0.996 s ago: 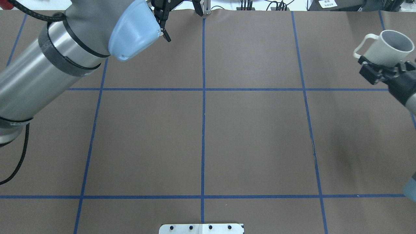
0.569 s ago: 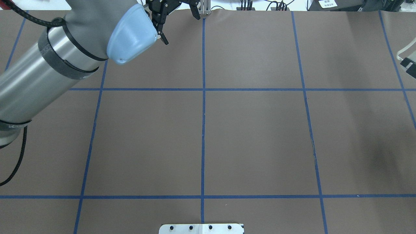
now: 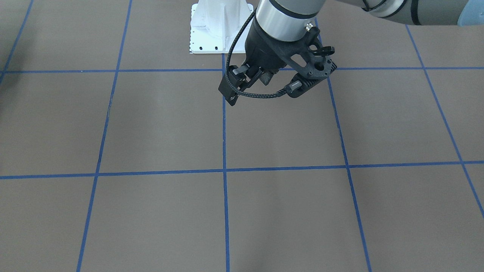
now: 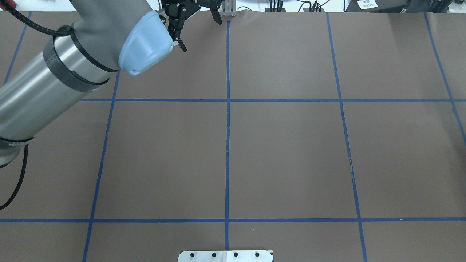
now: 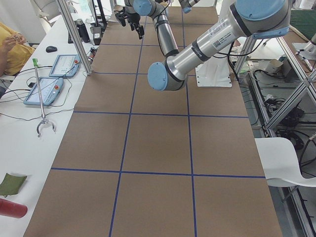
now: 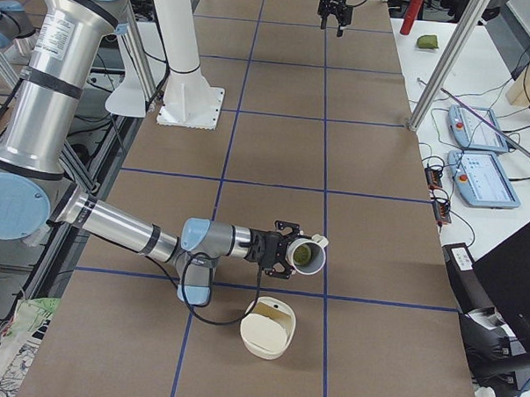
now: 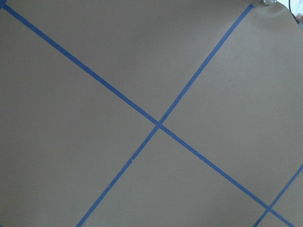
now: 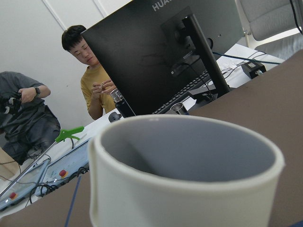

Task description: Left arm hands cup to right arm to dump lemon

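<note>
The cup [image 6: 308, 253] is a white mug, tipped on its side in the air at the tip of the near, right arm in the exterior right view. A yellow-green lemon [image 6: 303, 252] shows in its mouth. The right gripper [image 6: 276, 249] sits right behind the cup; its jaws are closed on it. In the right wrist view the cup [image 8: 184, 189] fills the lower middle of the frame and shows its grey inside, with no lemon seen. My left gripper [image 4: 198, 27] is open and empty at the table's far edge near the centre line. It also shows in the front-facing view [image 3: 249, 85].
A cream bowl [image 6: 266, 332] stands on the table just below the tipped cup. The white robot base plate [image 4: 225, 255] is at the near edge. Control tablets [image 6: 484, 129], a monitor [image 8: 165, 52] and two operators [image 8: 92, 75] are beyond the table's far edge.
The right arm with the cup has left the overhead view past its right edge. The left gripper has sunk slightly, still open.
</note>
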Controlling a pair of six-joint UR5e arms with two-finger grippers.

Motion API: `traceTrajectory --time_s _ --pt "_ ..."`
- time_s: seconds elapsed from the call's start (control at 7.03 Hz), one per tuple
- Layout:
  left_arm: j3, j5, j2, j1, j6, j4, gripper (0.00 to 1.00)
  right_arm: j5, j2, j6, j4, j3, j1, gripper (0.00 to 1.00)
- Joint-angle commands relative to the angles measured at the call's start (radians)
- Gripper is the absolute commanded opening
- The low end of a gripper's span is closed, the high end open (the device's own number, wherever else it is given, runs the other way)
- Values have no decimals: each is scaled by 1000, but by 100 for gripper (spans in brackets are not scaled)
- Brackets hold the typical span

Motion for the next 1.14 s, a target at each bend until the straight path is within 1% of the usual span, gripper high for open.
traceTrajectory --time_s 0.0,0.14,0.28,0.43,0.57,0.71,1.0 --pt "-1 26 -3 4 0 -4 100 60 -2 284 58 -49 36 9" --pt "-1 27 -7 5 0 -9 100 114 -6 428 91 -78 71 12" --pt "-1 32 -9 7 0 -9 100 139 -6 556 118 -83 85 13" --pt "-2 33 -9 10 0 -9 100 164 -6 672 124 -93 113 13" --pt "-2 36 -9 10 0 -9 100 231 10 819 129 -95 163 13" --pt "-2 43 -10 10 0 -9 100 266 10 916 130 -109 194 13" --pt "-2 69 -10 21 0 -9 100 303 19 1139 147 -136 205 12"
